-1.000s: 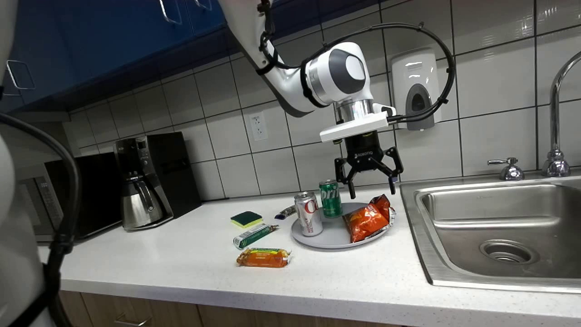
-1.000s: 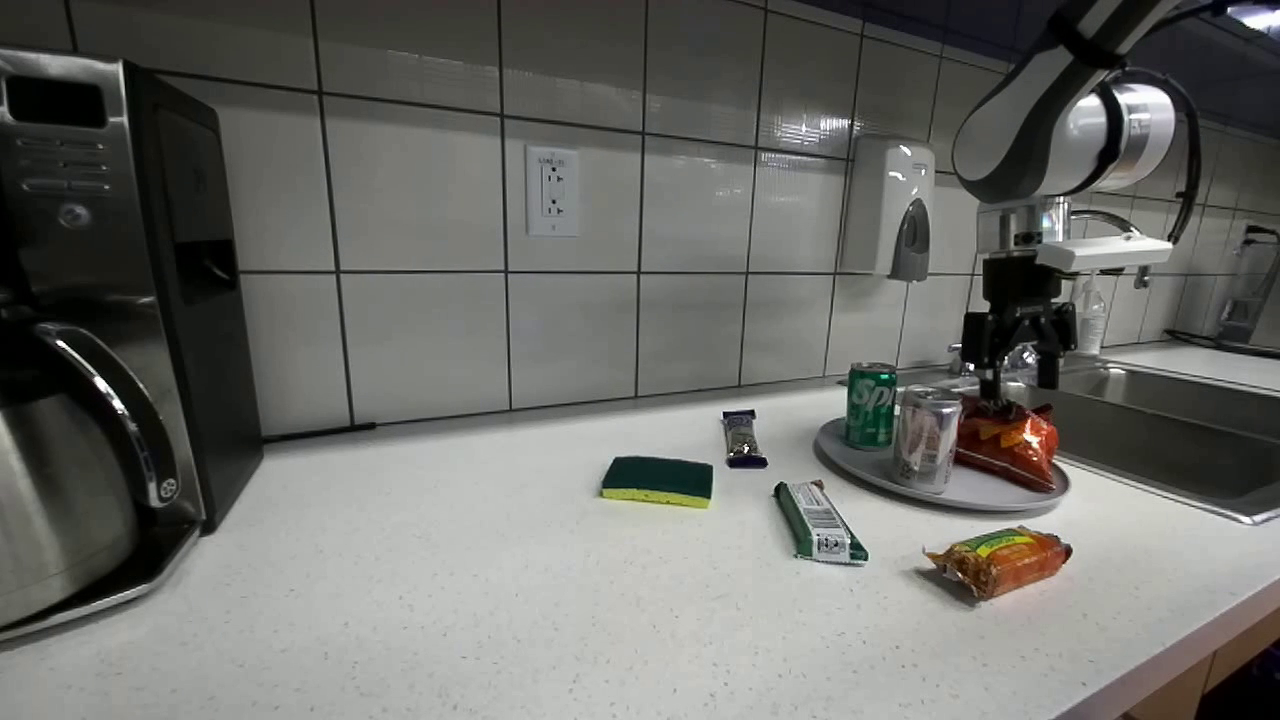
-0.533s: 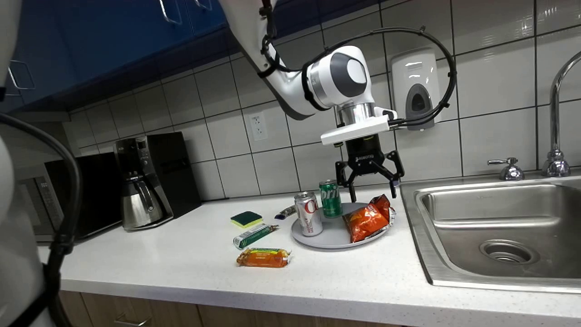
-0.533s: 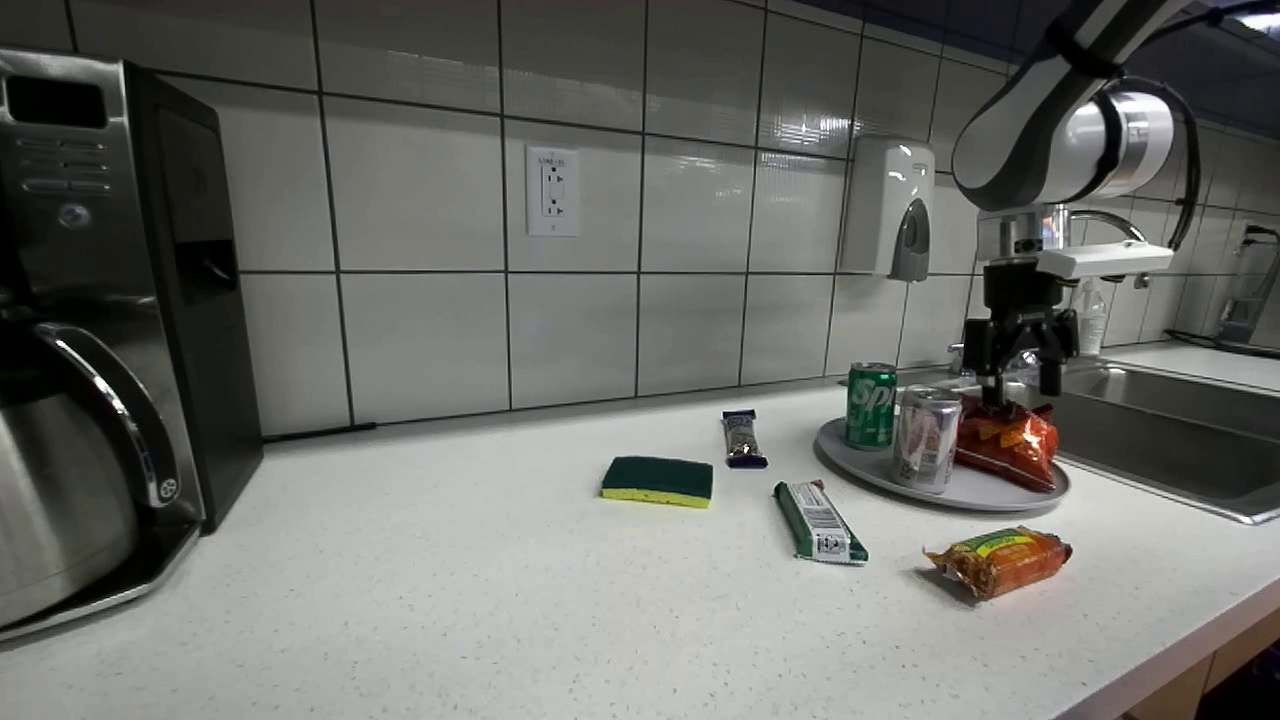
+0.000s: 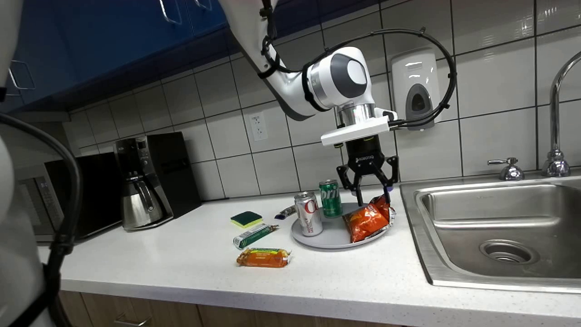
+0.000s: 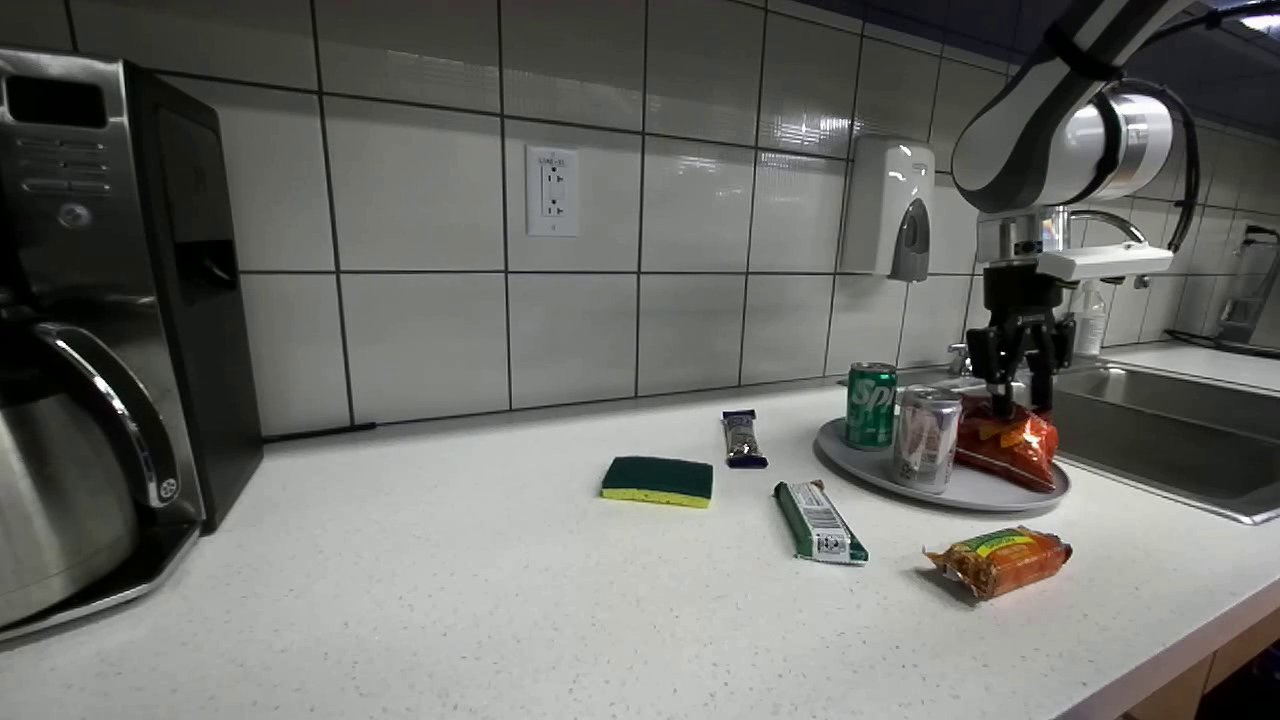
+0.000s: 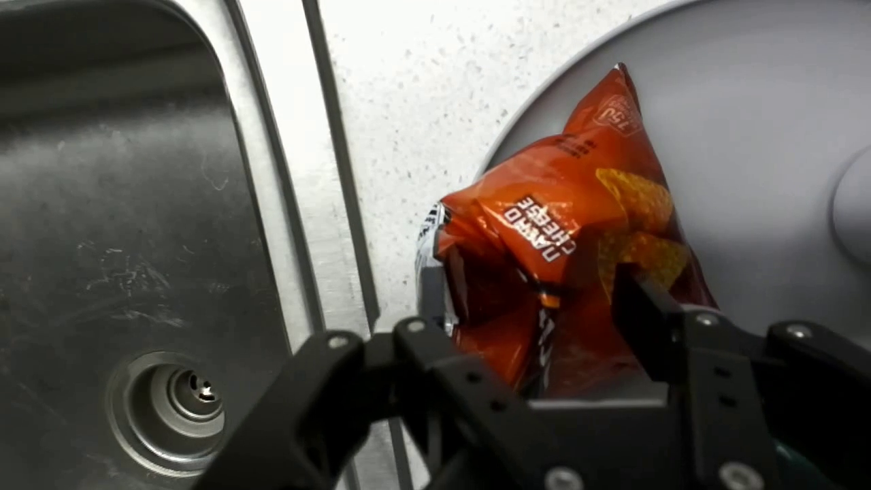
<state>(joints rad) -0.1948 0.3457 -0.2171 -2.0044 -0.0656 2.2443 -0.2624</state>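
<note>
My gripper points down with its fingers parted around the back part of a red-orange chip bag. In the wrist view the bag lies between the two fingers of the gripper, and the gap between them is wide. Whether either finger touches the bag I cannot tell. The bag lies on a grey round plate. A silver soda can and a green soda can stand upright on the same plate. In an exterior view the silver can stands in front of part of the bag.
A steel sink with a faucet lies beside the plate. A sponge, a green-wrapped bar, a purple-ended bar and an orange snack pack lie on the counter. A coffee maker and a soap dispenser are farther off.
My gripper has come down slightly and its fingers have moved closer together above the bag. The bag, cans and plate have not visibly moved.
</note>
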